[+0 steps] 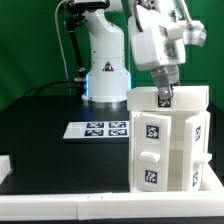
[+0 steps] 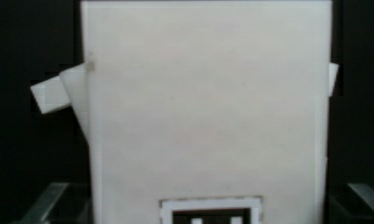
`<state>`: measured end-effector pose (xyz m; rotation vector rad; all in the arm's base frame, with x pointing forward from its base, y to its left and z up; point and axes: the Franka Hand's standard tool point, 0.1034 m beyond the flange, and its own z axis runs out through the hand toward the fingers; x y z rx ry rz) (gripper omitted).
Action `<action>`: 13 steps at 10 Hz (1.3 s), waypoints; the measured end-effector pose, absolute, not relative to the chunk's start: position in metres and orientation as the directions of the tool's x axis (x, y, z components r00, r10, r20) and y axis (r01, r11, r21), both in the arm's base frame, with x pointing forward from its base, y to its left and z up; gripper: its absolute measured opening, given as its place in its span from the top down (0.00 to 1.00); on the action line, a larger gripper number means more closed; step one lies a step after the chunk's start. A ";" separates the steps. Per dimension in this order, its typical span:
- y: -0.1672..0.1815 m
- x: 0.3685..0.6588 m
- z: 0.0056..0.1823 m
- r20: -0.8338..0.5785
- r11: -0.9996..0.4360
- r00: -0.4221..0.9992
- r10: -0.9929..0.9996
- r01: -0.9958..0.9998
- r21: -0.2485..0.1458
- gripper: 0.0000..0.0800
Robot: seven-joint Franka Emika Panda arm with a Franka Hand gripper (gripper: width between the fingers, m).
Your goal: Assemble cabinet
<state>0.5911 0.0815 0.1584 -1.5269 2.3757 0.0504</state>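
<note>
The cabinet (image 1: 168, 140) stands upright at the front of the exterior view's right, a tall white body with marker tags on its front and side. My gripper (image 1: 163, 95) hangs at a slight tilt over its top edge. In the wrist view the cabinet's white panel (image 2: 202, 100) fills most of the frame, with a tag at its near end. My gripper (image 2: 210, 205) straddles this panel, with one finger (image 2: 56, 200) on each side of it. A thin dark gap shows between each finger and the panel, but the jaws are closed on it. A small white tab (image 2: 54, 92) sticks out from one side.
The marker board (image 1: 105, 128) lies flat on the black table (image 1: 50, 130) in front of the robot base (image 1: 105, 75). A white ledge (image 1: 60, 205) runs along the table's front edge. A small white piece (image 1: 5, 165) sits at the exterior view's far left.
</note>
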 end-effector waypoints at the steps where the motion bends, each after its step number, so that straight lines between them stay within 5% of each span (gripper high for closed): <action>1: 0.081 0.591 0.158 -0.286 0.464 -0.416 -0.863 -0.876 -0.128 0.30; 3: 0.081 0.592 0.158 -0.303 0.523 -0.473 -0.828 -0.846 -0.108 0.30; 5: 0.084 0.591 0.157 -0.308 0.499 -0.448 -0.839 -0.859 -0.112 0.06; 6: 0.083 0.591 0.162 -0.306 0.446 -0.393 -0.867 -0.886 -0.126 0.02; 10: 0.084 0.597 0.191 -0.364 0.467 -0.390 -0.846 -0.871 -0.152 0.00; 13: 0.085 0.595 0.187 -0.335 0.339 -0.267 -0.904 -0.924 -0.179 0.00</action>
